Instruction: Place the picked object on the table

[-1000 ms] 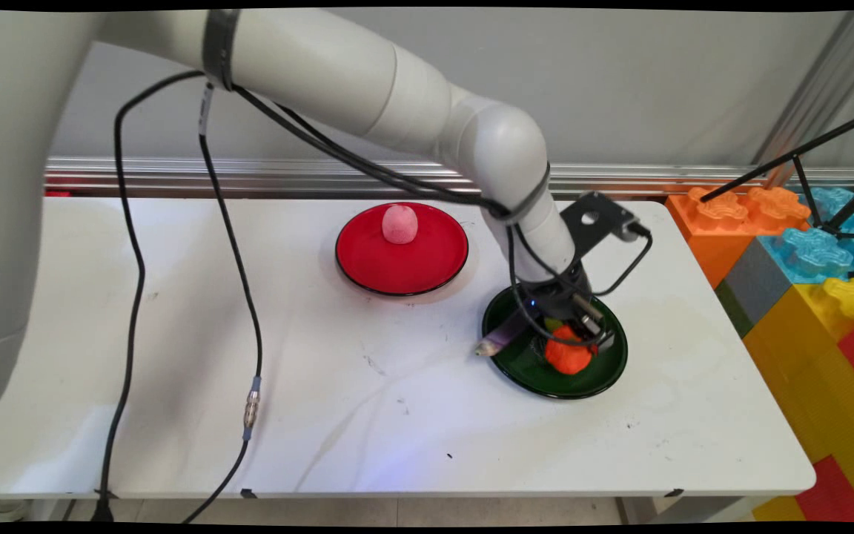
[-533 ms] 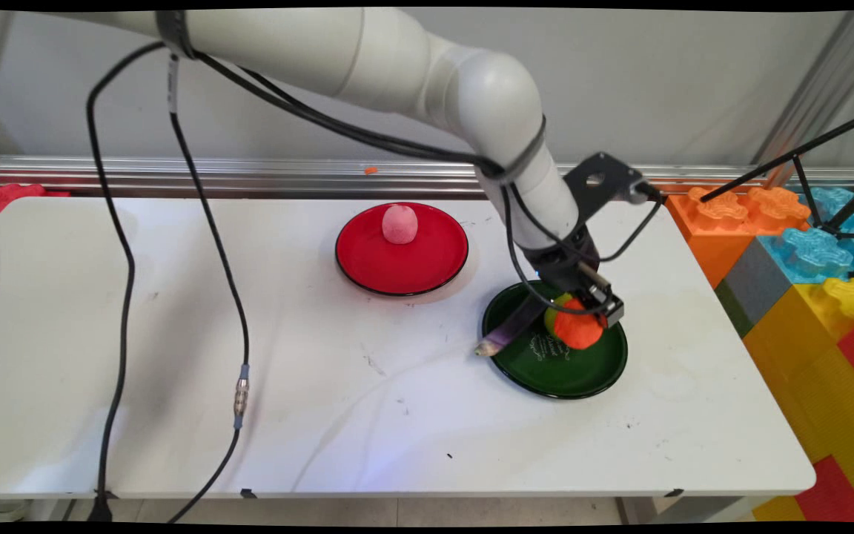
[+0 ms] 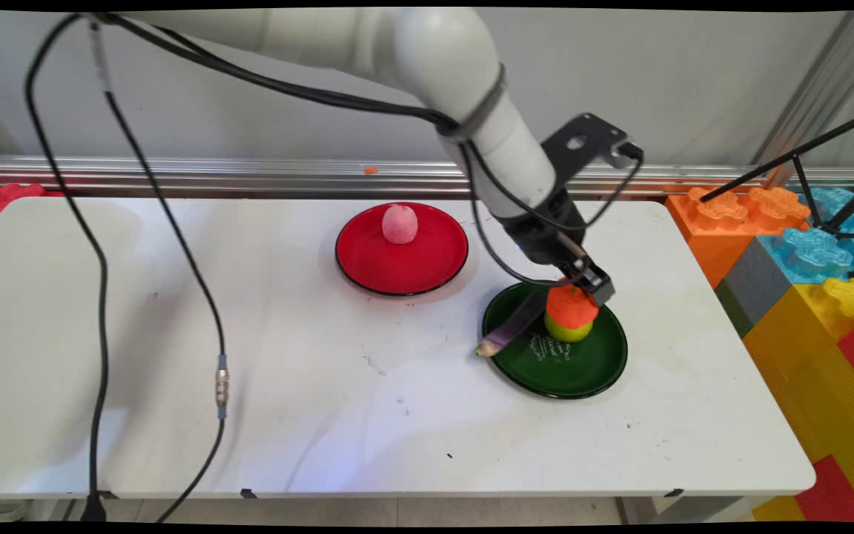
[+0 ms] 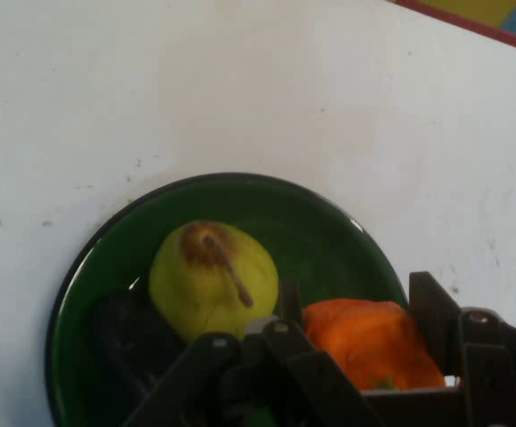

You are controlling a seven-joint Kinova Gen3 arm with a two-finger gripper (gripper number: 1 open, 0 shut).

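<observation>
**The gripper holds an orange toy above the green plate**

Main view: The white arm reaches in from the upper left and bends down to the right side of the white table [image 3: 323, 415]. Its black gripper [image 3: 579, 285] is closed on an orange toy [image 3: 569, 305] and holds it up above the green plate [image 3: 597, 371]. Right under the orange toy, a yellow-green pear [image 3: 568, 328] sits on the green plate. A purple stick-shaped thing [image 3: 512, 330] lies on the plate's left edge, and its pale tip pokes out over the table. Farther back and to the left is a red plate [image 3: 368, 259] with a pink round toy [image 3: 399, 223] on it. Big colored blocks [image 3: 805, 282] stand past the table's right end. Black cables [image 3: 101, 259] hang down on the left.

Hand view: The gripper [image 4: 365, 356] rises from the bottom, and its fingers [image 4: 431, 311] squeeze the orange toy [image 4: 369, 342]. Below it is the green plate [image 4: 329, 231] with the pear [image 4: 213, 276] on it, stem end up. A dark thing [image 4: 129, 338] lies next to the pear. White table [image 4: 240, 80] is all around the plate.
</observation>
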